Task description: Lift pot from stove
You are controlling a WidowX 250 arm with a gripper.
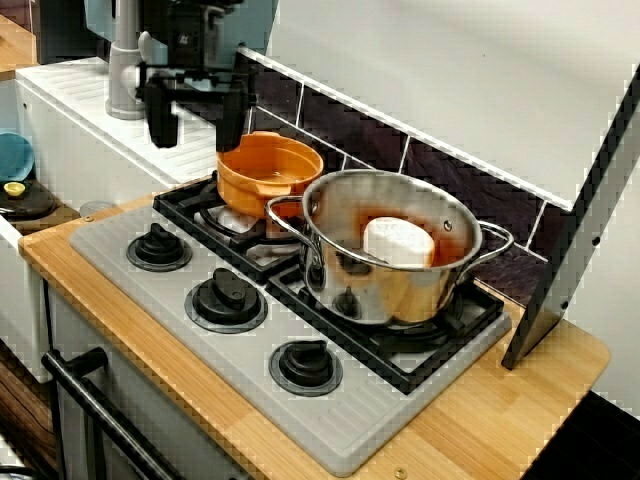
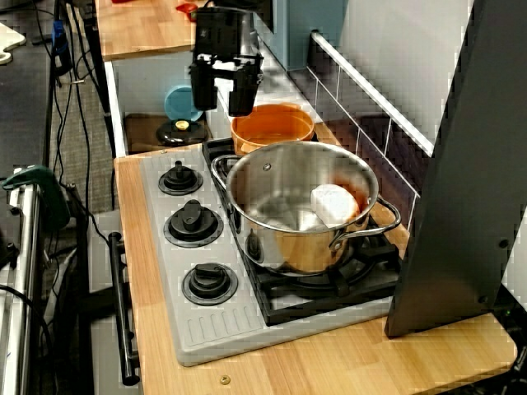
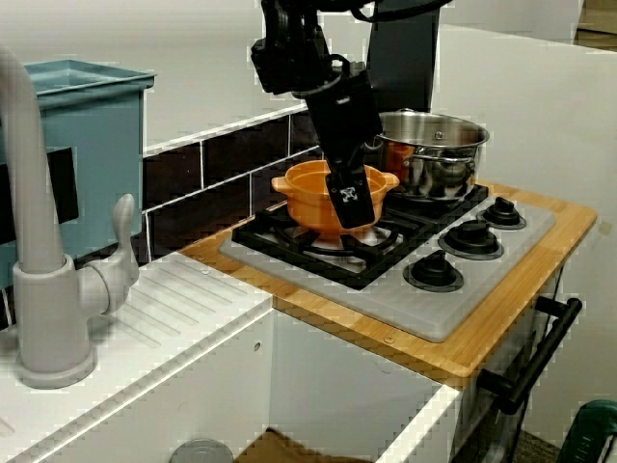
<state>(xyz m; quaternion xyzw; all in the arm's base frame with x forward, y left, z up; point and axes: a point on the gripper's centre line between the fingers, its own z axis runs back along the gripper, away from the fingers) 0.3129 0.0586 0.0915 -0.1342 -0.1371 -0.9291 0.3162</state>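
The orange pot point(image 1: 268, 172) sits upright on the black grate point(image 1: 235, 225) at the stove's point(image 1: 150, 285) back corner nearest the sink counter point(image 1: 95, 120), mouth facing straight up. It is round, so it has no real long axis, though small stub handles stick out at the rim. On its far side the steel pot point(image 1: 390, 250) stands just beside it (whether the two touch is hard to tell), and the dark tiled backsplash point(image 1: 440, 165) runs close along the rear. Room is open only on the side toward the three black knobs point(image 1: 228, 297) and toward the sink.

The gripper point(image 2: 222, 89) hangs above the pot's sink-side rim, its two black fingers point(image 1: 160, 112) pointing down and spread apart, holding nothing. In the side view one finger overlaps the pot's front wall, but contact cannot be made out. A white lump point(image 2: 333, 203) lies inside the steel pot.
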